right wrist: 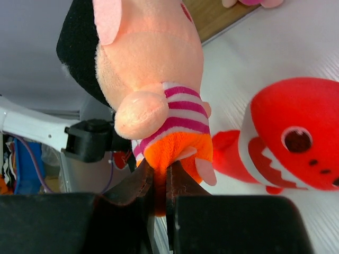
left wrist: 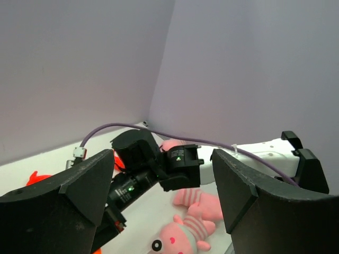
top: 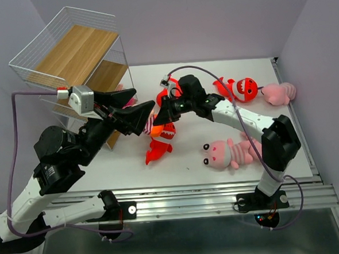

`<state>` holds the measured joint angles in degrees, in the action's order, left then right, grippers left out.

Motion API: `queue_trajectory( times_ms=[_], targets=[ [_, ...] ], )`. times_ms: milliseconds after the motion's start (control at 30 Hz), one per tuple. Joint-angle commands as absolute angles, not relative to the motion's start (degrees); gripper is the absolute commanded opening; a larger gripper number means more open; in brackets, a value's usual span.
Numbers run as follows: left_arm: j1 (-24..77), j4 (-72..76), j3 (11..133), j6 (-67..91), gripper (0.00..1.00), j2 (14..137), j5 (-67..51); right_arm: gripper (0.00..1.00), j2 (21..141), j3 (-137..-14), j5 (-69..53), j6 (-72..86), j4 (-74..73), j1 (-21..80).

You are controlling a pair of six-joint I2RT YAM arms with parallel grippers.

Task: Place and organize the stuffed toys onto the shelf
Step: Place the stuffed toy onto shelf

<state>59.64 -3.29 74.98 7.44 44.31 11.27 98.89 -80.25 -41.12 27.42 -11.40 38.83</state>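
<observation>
Right wrist: right gripper [right wrist: 159, 185] was pinched tight on the doll [right wrist: 153, 79] by its orange shorts, holding it off the table [right wrist: 254, 63], with a fish [right wrist: 294, 135] lying beside. The thin grip probably left the body free for a handover.
Left wrist: left gripper [left wrist: 161, 159] stood wide with nothing in it, aimed at the right arm [left wrist: 137, 185]. It looked set to receive.
Top: the grippers met just beside the shelf [top: 67, 52], which sat far left, hence the pass, I'd guess. The pink animal [top: 226, 153] wasn't shelved yet.
</observation>
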Motion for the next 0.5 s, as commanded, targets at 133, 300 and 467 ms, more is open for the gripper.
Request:
queue_trajectory(
  times_ms=[133, 300, 467],
  targets=[
    [59.68, -0.44, 73.30, 10.54, 0.85, 39.12, 13.27, 0.01, 106.34, -88.15, -31.46, 38.22, -1.85, 43.77],
    [59.59, -0.44, 71.63, 10.90, 0.85, 36.92, 13.36, 0.01, 111.34, -91.14, -35.06, 42.09, 1.14, 44.82],
    [59.68, -0.70, 70.31, 11.33, 0.85, 36.30, 13.45, 0.00, 114.69, -94.65, -34.45, 42.98, 1.58, 46.58]
  ],
)
